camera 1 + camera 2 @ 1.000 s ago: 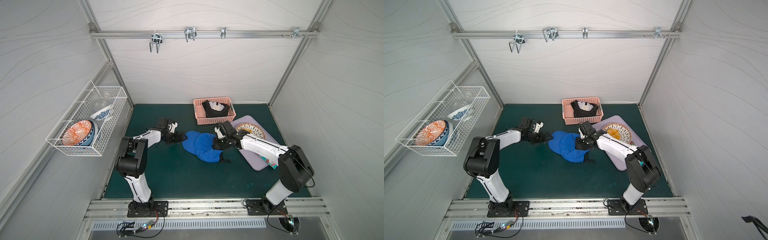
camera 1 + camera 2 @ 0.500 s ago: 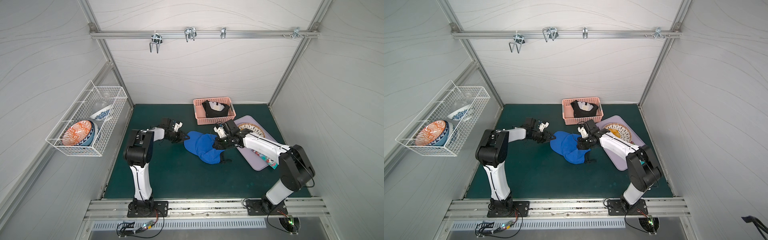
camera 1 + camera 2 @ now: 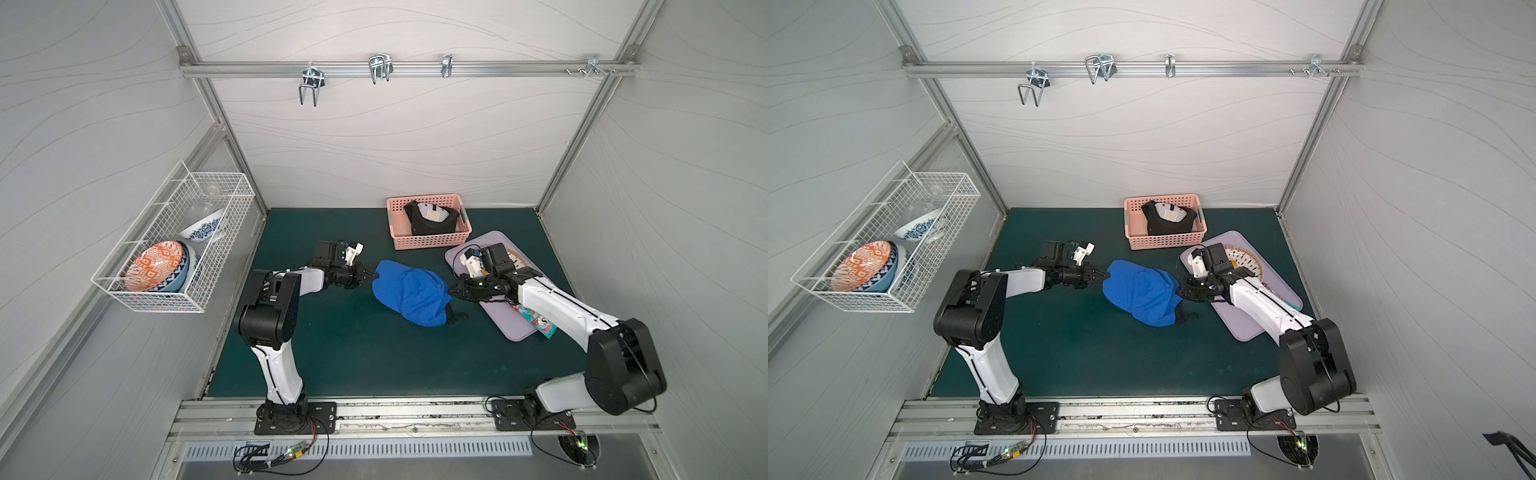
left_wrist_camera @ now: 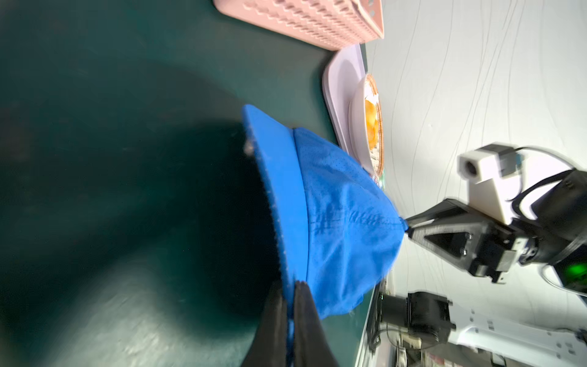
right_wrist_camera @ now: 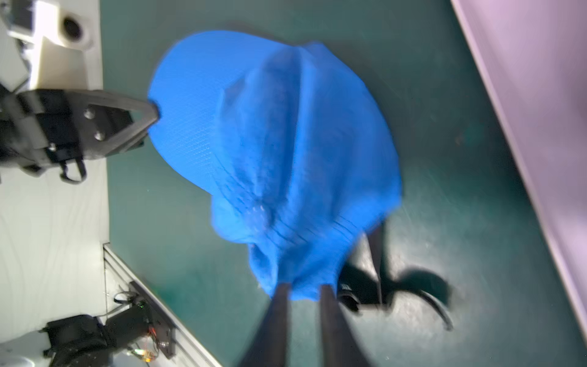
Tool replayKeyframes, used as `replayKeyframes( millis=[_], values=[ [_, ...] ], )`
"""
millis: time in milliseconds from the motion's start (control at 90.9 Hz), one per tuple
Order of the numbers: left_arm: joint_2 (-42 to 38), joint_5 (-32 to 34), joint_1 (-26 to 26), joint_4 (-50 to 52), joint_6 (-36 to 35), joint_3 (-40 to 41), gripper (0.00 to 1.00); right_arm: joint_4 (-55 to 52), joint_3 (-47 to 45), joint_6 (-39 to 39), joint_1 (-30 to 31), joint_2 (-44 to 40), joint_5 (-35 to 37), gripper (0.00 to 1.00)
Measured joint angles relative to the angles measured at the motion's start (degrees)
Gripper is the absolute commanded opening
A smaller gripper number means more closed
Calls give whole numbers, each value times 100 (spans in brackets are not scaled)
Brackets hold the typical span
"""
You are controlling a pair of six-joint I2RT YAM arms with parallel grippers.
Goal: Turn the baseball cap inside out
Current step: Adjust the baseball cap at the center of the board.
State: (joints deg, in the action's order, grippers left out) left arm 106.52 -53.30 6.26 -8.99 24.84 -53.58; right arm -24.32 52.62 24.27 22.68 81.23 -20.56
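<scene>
The blue fabric baseball cap [image 3: 409, 297] [image 3: 1142, 297] lies crown-up near the middle of the dark green counter [image 3: 332, 353], between the two arms, with its brim toward the left arm. A black strap [image 3: 457, 318] trails from its rear edge onto the counter.

The left tool [image 3: 372, 276] [image 4: 290, 295] is clenched on the brim's edge, with blue material pinched between its fingers in the left wrist view.

The right tool [image 3: 453, 293] [image 5: 303, 287] is at the rear of the crown. Its fingers stand apart with bunched fabric between their tips. That view is blurred, so a grip is not confirmed.

A lilac plastic tray [image 3: 511, 328] lies just beside the cap, under the right arm, and carries a patterned plate [image 3: 521, 259]. A pink perforated plastic basket [image 3: 432, 241] behind it holds a black cap [image 3: 430, 218].
</scene>
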Motion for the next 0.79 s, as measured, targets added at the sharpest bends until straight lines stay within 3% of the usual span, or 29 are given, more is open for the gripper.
replayKeyframes(
  millis=[66,143,297,484,792],
  values=[
    [-136,103,-52,-380,258,328,0,-63,33,72,-22,-103,81,69],
    [-332,234,-68,-721,511,664,0,-175,173,140,37,-352,295,71],
    [-789,507,-70,-1161,846,1108,0,-450,911,111,743,-529,962,69],
    [-984,728,-76,-1547,1064,1320,0,-883,2100,107,1961,472,2225,66],
    [-984,782,-76,-1794,1270,1440,0,-1366,3143,125,2376,2002,3484,59]
  ],
)
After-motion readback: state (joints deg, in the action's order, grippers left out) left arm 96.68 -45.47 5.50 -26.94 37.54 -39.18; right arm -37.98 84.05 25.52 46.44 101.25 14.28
